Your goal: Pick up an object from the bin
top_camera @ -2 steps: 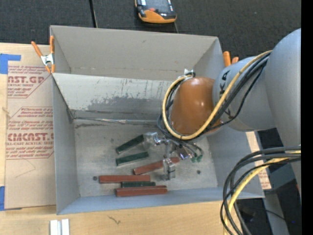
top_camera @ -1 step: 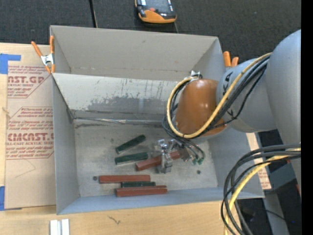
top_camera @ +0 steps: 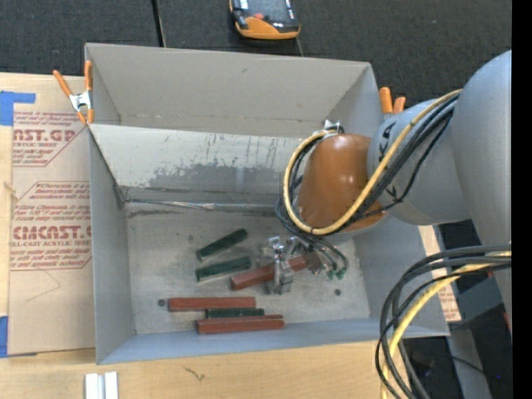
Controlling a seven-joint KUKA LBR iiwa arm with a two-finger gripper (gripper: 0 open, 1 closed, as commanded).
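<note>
The jaws sit low at the right end of a red-brown bar [top_camera: 251,280] near the middle of the bin [top_camera: 108,223] floor, probably because that end lies free of the green bar [top_camera: 223,267] just beside it. Whether they are spread or pinching it, I cannot tell.
</note>
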